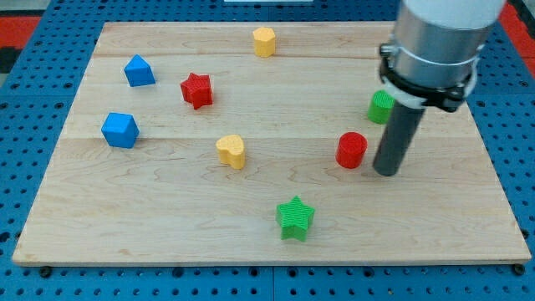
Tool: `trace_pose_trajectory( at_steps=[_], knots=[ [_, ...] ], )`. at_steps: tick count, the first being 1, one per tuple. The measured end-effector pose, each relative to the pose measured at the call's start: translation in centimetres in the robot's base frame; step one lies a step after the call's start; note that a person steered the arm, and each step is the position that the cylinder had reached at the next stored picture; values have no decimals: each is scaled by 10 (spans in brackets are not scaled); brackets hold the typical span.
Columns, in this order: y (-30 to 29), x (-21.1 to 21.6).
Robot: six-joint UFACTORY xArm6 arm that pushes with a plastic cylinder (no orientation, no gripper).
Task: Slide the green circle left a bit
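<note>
The green circle stands near the view's right side of the wooden board, partly hidden behind my rod. My tip rests on the board just below the green circle and right of the red circle. The tip does not visibly touch either block.
A green star lies lower centre. A yellow heart sits mid-board. A red star, two blue blocks lie left. A yellow hexagon is near the top edge.
</note>
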State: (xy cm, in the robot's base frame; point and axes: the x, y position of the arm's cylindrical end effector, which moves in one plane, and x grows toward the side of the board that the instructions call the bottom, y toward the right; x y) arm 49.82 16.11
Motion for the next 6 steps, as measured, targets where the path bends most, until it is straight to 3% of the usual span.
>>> trace_pose_trajectory(
  at_steps=[1,2,6],
  knots=[
    [52,-19],
    [49,-54],
    [17,-114]
  ],
)
